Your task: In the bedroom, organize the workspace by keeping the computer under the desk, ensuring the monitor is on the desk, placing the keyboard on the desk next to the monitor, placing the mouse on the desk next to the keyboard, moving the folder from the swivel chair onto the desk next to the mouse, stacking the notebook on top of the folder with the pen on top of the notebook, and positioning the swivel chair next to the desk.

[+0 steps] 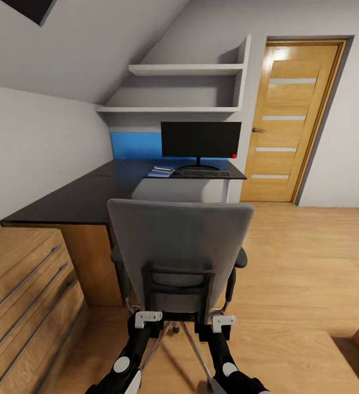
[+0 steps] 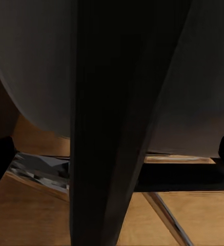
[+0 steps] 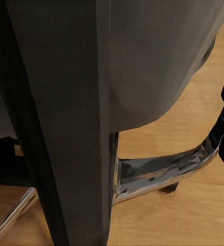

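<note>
At lower centre of the head view, both claws sit against the back frame of the swivel chair [image 1: 180,246]: left claw [image 1: 148,317] at the frame's lower left corner, right claw [image 1: 223,322] at its lower right. Each wrist view looks straight at a dark upright bar of the chair back [image 2: 109,128] [image 3: 65,128] running between the finger tips, w/ the grey seat shell behind and chrome base legs over wood floor [image 3: 194,220] below. Whether the claws are actually clamped on the bars or just straddling them, can't tell; the finger tips show only as dark shapes at the picture edges.

The chair stands mid-frame, backrest toward the camera, its left side near the black L-shaped bench [image 1: 64,200], which runs from mid-left up to the centre. At the far end of the bench, upper centre: monitor [image 1: 201,140] upright on its stand (red dot at lower right corner), keyboard [image 1: 205,173] flat just in front of it, and to the left of the keyboard a blue folder [image 1: 158,173] w/ something darker lying on it, too small to tell apart. All of these are well apart from both claws, beyond the chair.

A pale grey box [image 1: 179,190] shows under the far bench end, prob. the computer, partly hidden by the backrest. Wooden drawer unit [image 1: 21,295] at lower left, door [image 1: 289,120] at upper right, white shelves [image 1: 185,87] above the monitor.
</note>
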Available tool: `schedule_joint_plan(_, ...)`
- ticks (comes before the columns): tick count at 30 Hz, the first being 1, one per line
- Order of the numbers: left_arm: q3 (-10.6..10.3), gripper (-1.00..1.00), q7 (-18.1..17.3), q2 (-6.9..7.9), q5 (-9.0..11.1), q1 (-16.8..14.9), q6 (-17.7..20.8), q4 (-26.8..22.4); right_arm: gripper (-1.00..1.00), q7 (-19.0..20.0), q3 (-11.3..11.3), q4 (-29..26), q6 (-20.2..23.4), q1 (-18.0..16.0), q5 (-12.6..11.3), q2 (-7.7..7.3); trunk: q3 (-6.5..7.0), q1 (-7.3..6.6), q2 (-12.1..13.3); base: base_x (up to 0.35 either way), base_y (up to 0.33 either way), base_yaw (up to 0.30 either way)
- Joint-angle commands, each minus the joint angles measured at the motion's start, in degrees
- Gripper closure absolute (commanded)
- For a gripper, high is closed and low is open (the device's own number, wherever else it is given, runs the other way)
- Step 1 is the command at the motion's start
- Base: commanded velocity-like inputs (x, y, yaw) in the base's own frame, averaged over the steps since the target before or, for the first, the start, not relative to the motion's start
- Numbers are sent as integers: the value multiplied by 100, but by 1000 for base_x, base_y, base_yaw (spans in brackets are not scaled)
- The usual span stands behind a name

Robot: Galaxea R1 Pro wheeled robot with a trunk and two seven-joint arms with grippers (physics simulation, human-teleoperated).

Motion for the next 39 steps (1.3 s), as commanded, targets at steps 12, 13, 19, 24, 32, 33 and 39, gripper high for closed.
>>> schedule_joint_plan(12,-38,-100,45,7,59,-7,-25,-1,-100,-35,33,5,-22,-6,-53,1,-5,2,-2,287,0,0)
schedule_joint_plan(13,-38,-100,45,8,59,-7,-25,-1,-100,-35,33,5,-22,-6,-53,2,-5,2,-2,289,0,0)
schedule_joint_plan(19,-38,-100,45,6,59,-7,-26,-1,-100,-35,31,5,-22,-6,-53,1,-5,2,-2,289,0,0)
schedule_joint_plan(24,-40,-100,45,6,59,-7,-26,-1,-100,-35,33,8,-22,-6,-53,0,-5,2,-2,289,0,0)
schedule_joint_plan(32,-39,-100,45,7,59,-7,-25,-1,-100,-35,33,46,-22,-6,-53,0,-5,2,-2,291,0,0)
schedule_joint_plan(33,-39,-100,45,6,59,-7,-25,-1,-100,-35,33,47,-22,-6,-53,1,-5,2,-2,292,0,0)
schedule_joint_plan(39,-39,-100,45,6,59,-7,-25,-1,-100,-33,30,48,-22,-6,-55,-1,-5,2,-2,292,0,0)
